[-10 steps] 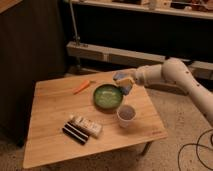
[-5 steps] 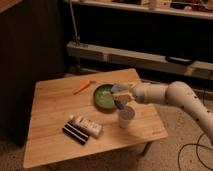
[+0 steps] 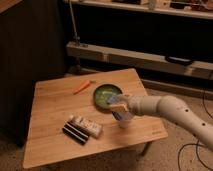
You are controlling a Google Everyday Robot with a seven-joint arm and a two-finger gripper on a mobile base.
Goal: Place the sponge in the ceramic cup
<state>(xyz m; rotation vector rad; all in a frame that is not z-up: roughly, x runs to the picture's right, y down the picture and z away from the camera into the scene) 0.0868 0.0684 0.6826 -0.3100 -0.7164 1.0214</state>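
My gripper (image 3: 119, 108) hangs over the right side of the wooden table (image 3: 55, 105), just in front of the green plate. It is shut on the blue sponge (image 3: 120, 115), which points down. The white ceramic cup (image 3: 124, 123) stands directly under the gripper. Only the cup's lower wall shows, because the sponge and gripper cover its mouth. I cannot tell whether the sponge is touching the cup's inside. My white arm (image 3: 165, 110) reaches in from the right.
A round green plate (image 3: 106, 95) sits mid-table right behind the gripper. An orange carrot-like stick (image 3: 81, 87) lies at the back. Flat snack packages (image 3: 84, 128) lie toward the front. A dark cabinet (image 3: 30, 45) stands to the left, and metal shelving (image 3: 150, 55) runs behind.
The gripper carried the sponge from above the plate's far rim forward and down. It now sits over the cup and hides the cup's mouth.
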